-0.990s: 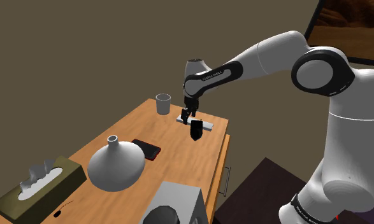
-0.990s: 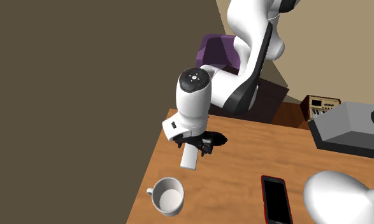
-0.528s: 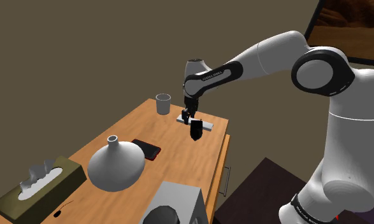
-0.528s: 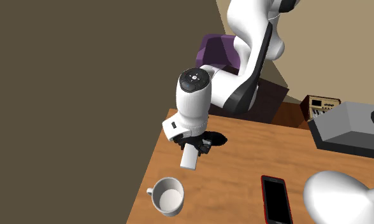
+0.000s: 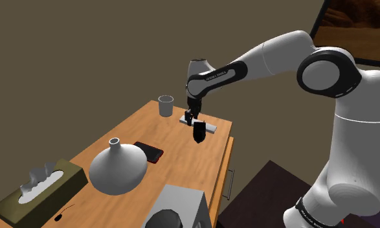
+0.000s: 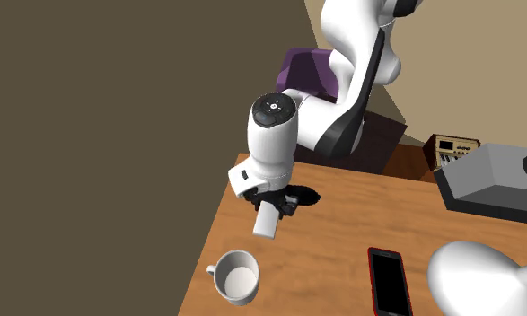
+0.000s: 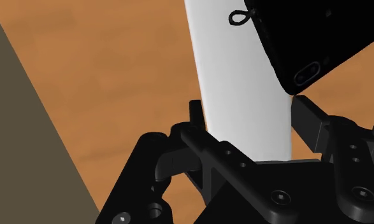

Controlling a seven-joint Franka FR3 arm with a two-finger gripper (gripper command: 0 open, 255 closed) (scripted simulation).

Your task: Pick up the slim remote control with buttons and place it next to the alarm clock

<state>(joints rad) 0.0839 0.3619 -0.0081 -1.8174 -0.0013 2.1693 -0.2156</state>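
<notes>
Shoulder view: my tool [image 5: 196,129] stands over the remote [image 5: 210,126] near the worktop's [image 5: 182,155] far corner, the cup [image 5: 166,105] close by; I cannot tell whether the remote is off the worktop; the phone [image 5: 149,151] and vase [image 5: 119,167] lie further along the worktop, so a low carry could clip them; I cannot tell which thing is the clock.

Second exterior view: the tool [image 6: 284,205] has the remote [image 6: 267,220] by one end, its long free part pointing away from the cup [image 6: 237,276]; so lopsided a hold could let it swivel or droop and strike the worktop.

Wrist view: the fingers [image 7: 195,116] are clamped on the remote's [image 7: 233,70] two long edges; I judge a quick move might slide it out.
</notes>
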